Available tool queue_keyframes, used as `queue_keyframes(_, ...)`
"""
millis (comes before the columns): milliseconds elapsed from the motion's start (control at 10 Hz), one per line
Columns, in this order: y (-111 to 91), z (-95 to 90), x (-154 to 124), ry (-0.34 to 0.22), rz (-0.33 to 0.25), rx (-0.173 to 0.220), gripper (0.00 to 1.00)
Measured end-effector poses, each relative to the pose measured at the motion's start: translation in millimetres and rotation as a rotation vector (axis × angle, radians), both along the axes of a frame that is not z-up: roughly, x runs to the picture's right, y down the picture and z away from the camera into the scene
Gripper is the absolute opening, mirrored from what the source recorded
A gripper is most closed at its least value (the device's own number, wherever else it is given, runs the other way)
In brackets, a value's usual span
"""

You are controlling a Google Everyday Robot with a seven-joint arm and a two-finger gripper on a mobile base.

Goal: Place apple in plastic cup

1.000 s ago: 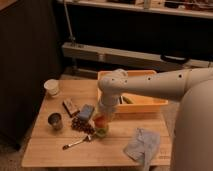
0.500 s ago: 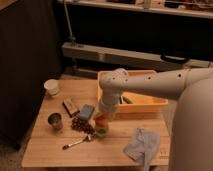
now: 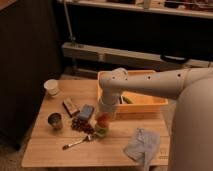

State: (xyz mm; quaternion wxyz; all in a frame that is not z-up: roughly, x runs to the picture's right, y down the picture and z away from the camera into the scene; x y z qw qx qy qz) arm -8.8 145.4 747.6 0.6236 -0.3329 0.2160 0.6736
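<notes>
The gripper (image 3: 102, 118) is seen just below the centre of the frame, pointed straight down from the white arm (image 3: 150, 86) that reaches in from the right. The apple (image 3: 102, 120) is seen at the gripper's tip as an orange-red patch, directly above the plastic cup (image 3: 101, 131), whose light-green wall shows beneath it. The gripper appears clamped on the apple, since the fruit sits at the tip and not yet down inside the cup; whether the apple already touches the rim cannot be told. The vertical pose is judged to be chosen so that the fruit, about as wide as the cup, drops squarely into the opening.

Just left of the cup, a cluster of dark grapes (image 3: 81, 125) is noted, near enough to be nudged. A spoon (image 3: 76, 142) lies below-left of it. Further left, a dark metallic cup (image 3: 55, 120) stands; a white cup (image 3: 51, 87) stands at upper left. A small blue item (image 3: 86, 111) and a brown bar (image 3: 70, 106) lie between. A yellow tray (image 3: 150, 103) sits behind the arm, and a crumpled cloth (image 3: 141, 145) lies at lower right on the wooden table (image 3: 45, 152).
</notes>
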Motion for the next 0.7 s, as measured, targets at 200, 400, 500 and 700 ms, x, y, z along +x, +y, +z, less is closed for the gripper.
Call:
queue_keyframes(200, 0.5, 0.1, -3.6, -0.017, -0.003, -0.008, 0.8)
queue_keyframes(400, 2.0, 0.5, -7.5, -0.032, -0.011, -0.018, 0.8)
queue_keyframes(500, 3.0, 1.4, -9.8, -0.037, -0.015, -0.024, 0.8)
queue_keyframes(700, 3.3, 1.2, -12.8, -0.038, -0.023, -0.023, 0.8)
